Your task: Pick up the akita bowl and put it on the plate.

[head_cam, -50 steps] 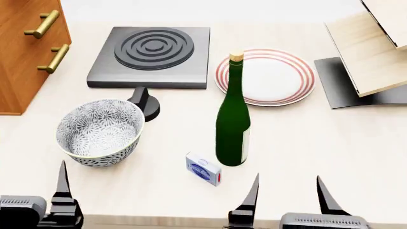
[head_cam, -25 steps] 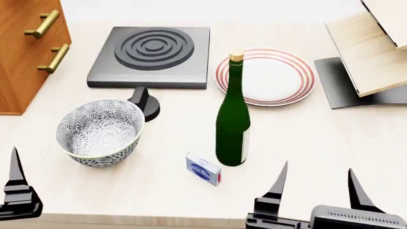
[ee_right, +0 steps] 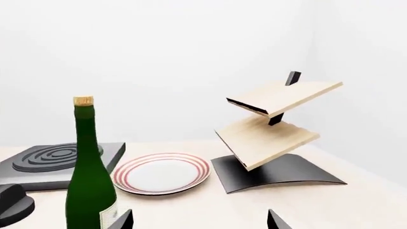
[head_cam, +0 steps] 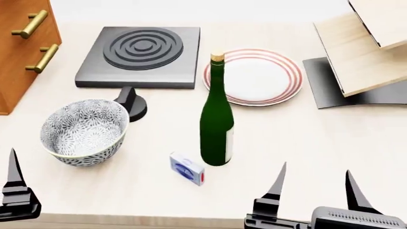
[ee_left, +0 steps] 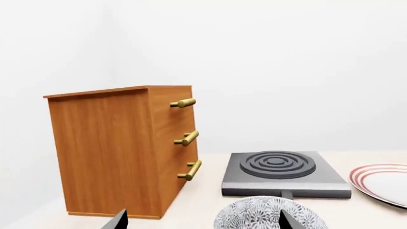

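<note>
Bowl [head_cam: 84, 131]: sits upright on the pale table [head_cam: 305, 143], mouth open to the ceiling, just ahead of my left claw [head_cam: 13, 183] and a little to its inner side. It is round, so no long axis to speak of; its rim is level. Nothing of mine touches it.
Bowl from my left wrist: only its patterned top [ee_left: 270, 217] shows, low between my two finger tips.
My left claw: low at the near table edge, fingers pointing forward and up. From my head only one dark finger shows, but my wrist camera shows both tips [ee_left: 116, 220] spread wide with nothing between them, so it is released.
My right claw [head_cam: 313, 183]: also at the near edge, well to the right of the bowl, both fingers upright and spread apart, gripping nothing.
Plate [head_cam: 252, 76]: flat on the table far ahead of my right claw, somewhat to its left, red rings facing up, bare.
Bottle [head_cam: 216, 119]: green, standing upright with its cork on top, between my right claw and the plate, and to the right of the bowl.
Small box [head_cam: 187, 168]: lying just beside the bottle's base, on the near side.
Burner [head_cam: 140, 56]: dark square slab beyond the bowl, left of the plate.
Black knob [head_cam: 131, 105]: just behind the bowl's far right rim.
Wooden drawers [ee_left: 124, 150]: ahead of my left claw, on its outer side.
Tilted shelf rack [ee_right: 273, 129]: right of the plate, on a dark curved base.
</note>
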Tool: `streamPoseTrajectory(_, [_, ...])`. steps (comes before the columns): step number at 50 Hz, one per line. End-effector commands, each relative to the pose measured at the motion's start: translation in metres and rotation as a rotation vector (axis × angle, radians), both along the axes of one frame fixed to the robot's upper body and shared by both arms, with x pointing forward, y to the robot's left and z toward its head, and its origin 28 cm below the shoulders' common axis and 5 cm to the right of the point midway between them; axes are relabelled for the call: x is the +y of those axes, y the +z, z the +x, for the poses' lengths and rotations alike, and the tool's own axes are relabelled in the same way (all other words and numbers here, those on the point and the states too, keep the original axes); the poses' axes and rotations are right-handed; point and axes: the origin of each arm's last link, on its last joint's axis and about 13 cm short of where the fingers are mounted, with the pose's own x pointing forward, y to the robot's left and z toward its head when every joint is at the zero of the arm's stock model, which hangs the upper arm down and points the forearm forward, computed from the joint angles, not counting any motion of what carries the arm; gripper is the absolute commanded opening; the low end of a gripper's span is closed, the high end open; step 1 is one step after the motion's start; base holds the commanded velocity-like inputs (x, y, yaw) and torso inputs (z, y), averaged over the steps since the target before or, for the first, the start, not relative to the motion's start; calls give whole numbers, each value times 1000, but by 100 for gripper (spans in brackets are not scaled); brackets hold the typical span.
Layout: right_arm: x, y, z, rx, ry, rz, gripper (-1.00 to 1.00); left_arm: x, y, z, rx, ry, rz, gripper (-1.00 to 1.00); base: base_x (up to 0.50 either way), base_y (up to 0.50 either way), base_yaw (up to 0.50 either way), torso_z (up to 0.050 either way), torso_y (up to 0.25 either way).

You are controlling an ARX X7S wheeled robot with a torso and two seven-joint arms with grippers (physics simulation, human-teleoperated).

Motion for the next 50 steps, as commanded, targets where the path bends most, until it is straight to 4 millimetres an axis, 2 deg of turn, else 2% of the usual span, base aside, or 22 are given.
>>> streamPoseTrajectory(1, [1,0,0,-2,8,3,100,-2,-2,1,4,-10,0,100,0,-121,0,0,0])
streamPoseTrajectory(50, [5,-3,0,4,25,-7,100,-5,-5,3,8,-28,-1,100,0,-118,0,0,0])
